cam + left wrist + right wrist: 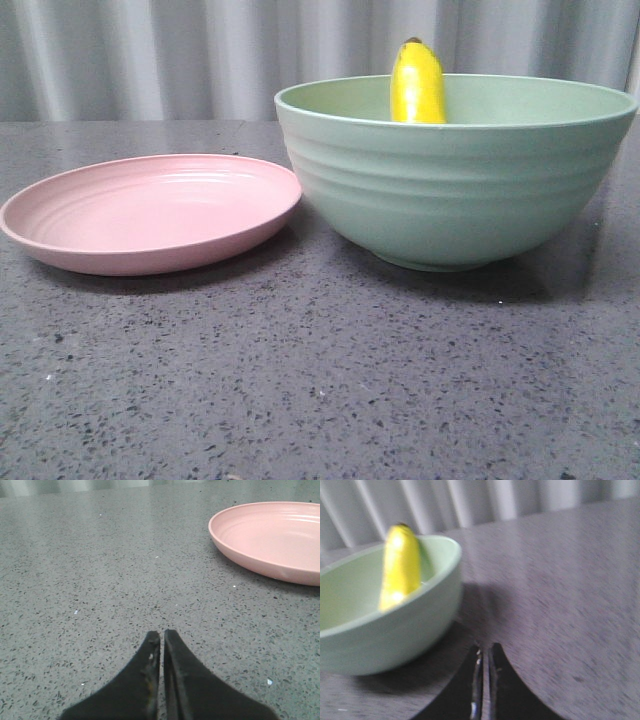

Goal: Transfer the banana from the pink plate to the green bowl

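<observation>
The yellow banana stands on end inside the green bowl, leaning on its far wall with its dark tip above the rim. It also shows in the right wrist view, inside the bowl. The pink plate lies bare to the left of the bowl; its rim shows in the left wrist view. My left gripper is shut and empty over bare table, apart from the plate. My right gripper is shut and empty beside the bowl. Neither gripper shows in the front view.
The dark speckled tabletop runs under everything. A pale pleated curtain hangs behind the table. The plate and bowl stand close together, nearly touching.
</observation>
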